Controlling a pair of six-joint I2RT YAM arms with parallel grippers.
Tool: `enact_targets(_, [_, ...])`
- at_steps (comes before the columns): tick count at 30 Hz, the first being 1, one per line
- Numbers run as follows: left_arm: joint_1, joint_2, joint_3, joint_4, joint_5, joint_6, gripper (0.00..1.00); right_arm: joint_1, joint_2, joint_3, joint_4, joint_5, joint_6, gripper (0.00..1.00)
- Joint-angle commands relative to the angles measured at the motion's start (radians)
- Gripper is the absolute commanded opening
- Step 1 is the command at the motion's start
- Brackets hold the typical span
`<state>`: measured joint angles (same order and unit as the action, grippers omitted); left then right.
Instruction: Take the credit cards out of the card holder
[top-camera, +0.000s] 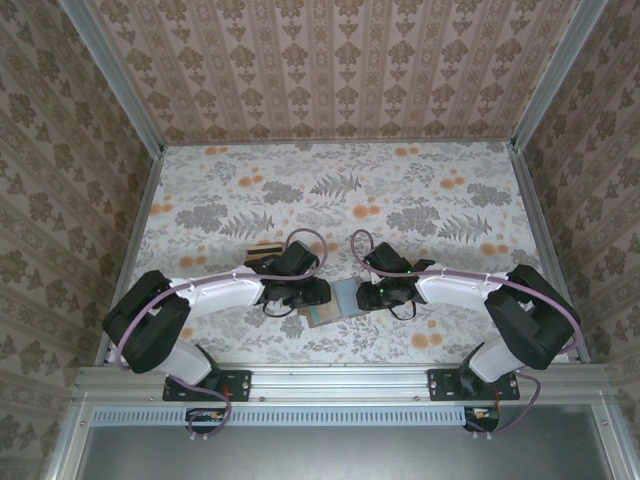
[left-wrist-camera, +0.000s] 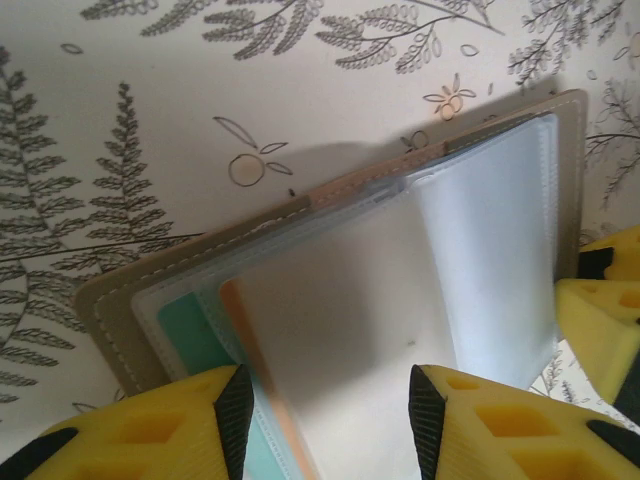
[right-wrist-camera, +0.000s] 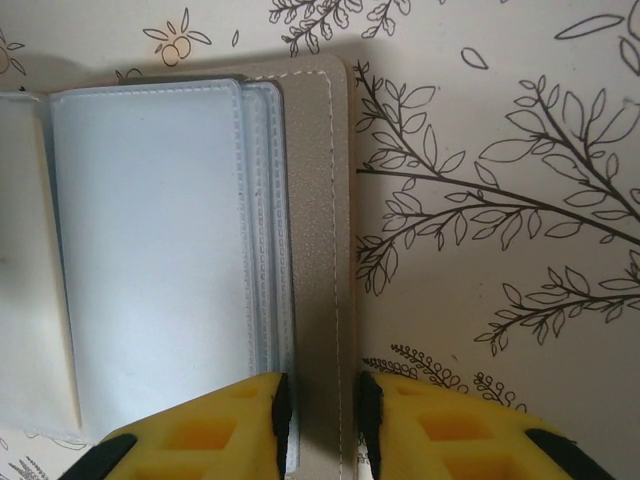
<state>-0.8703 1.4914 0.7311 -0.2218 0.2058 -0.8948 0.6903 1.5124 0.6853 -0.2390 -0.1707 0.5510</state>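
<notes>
Scene: card holder (top-camera: 335, 300) lies open on the floral table (top-camera: 400, 190) between both arms, clear sleeves facing up.

State of right gripper (right-wrist-camera: 320, 400): jaws part open, straddling the outer edge of the grey-brown cover but not yet pinching it.

State of left gripper (left-wrist-camera: 327, 395): jaws about half apart over the frosted sleeve of the other panel, nothing visibly clamped.

The remaining credit cards are inside: edges of a tan-orange card (left-wrist-camera: 240, 330) and a teal card (left-wrist-camera: 185, 335) show under the sleeve.

Judged step: one card already out on the table; the left claw is lining up on the pocket.

Next move needs the pads on a card edge, not the film, then a pull along the pocket opening while the right side anchors.
</notes>
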Motion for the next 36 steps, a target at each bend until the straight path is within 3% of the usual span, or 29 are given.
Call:
enact_targets(1, [-0.009, 0.012, 0.038, 0.027, 0.029, 0.019, 0.5, 0.016, 0.048, -0.004, 0.002, 0.007, 0.011, 0.31])
enact_targets(8, [-0.016, 0.02, 0.063, 0.029, 0.035, 0.031, 0.59, 0.017, 0.044, -0.001, -0.004, 0.013, 0.01, 0.31])
enact_targets(10, [-0.016, 0.024, 0.068, 0.023, 0.037, 0.034, 0.76, 0.017, 0.04, 0.0, -0.006, 0.017, 0.011, 0.31])
enact_targets(16, [-0.018, 0.016, 0.078, -0.005, 0.026, 0.042, 1.0, 0.015, 0.034, 0.0, -0.011, 0.023, 0.011, 0.31])
enact_targets(36, [-0.029, 0.058, 0.109, 0.045, 0.075, 0.054, 0.95, 0.014, 0.01, -0.01, -0.019, 0.041, 0.011, 0.31])
